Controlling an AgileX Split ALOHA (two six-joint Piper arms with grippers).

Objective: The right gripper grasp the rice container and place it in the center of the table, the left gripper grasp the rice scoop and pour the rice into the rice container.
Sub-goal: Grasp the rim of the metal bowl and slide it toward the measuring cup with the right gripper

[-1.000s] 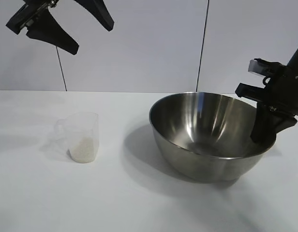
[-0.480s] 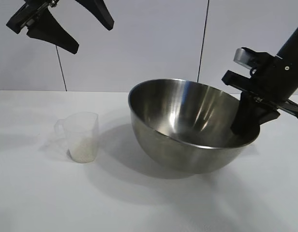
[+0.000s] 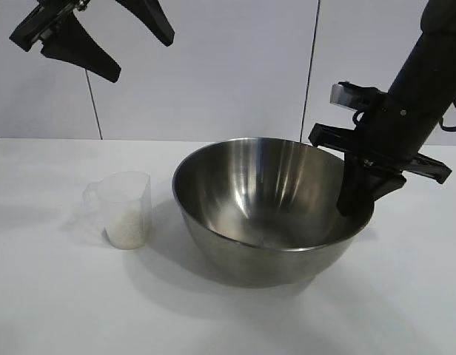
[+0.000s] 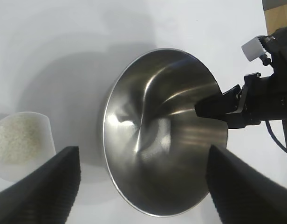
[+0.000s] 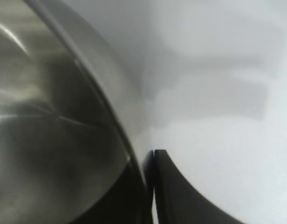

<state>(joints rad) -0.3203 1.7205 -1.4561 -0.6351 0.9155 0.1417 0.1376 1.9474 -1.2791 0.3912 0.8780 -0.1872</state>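
The rice container (image 3: pixel 265 196), a large shiny steel bowl, is near the middle of the white table (image 3: pixel 58 310). My right gripper (image 3: pixel 354 201) is shut on its right rim, one finger inside the wall and one outside, as the right wrist view shows: gripper (image 5: pixel 153 161), bowl (image 5: pixel 50 140). The rice scoop (image 3: pixel 126 208), a small clear cup, stands upright left of the bowl with white rice (image 3: pixel 127 229) in its bottom. My left gripper (image 3: pixel 139 59) hangs open high at the upper left, empty. From its wrist, the bowl (image 4: pixel 162 140), the scoop (image 4: pixel 22 144) and the right gripper (image 4: pixel 215 106) all show below.
A narrow strip of table separates the scoop from the bowl. A white panelled wall (image 3: pixel 235 66) closes the back. Bare tabletop lies in front of both objects and to the far left.
The right gripper has carried the bowl leftward toward the scoop; it was tipped up half a second ago and now sits more level. The left gripper and the scoop have not moved.
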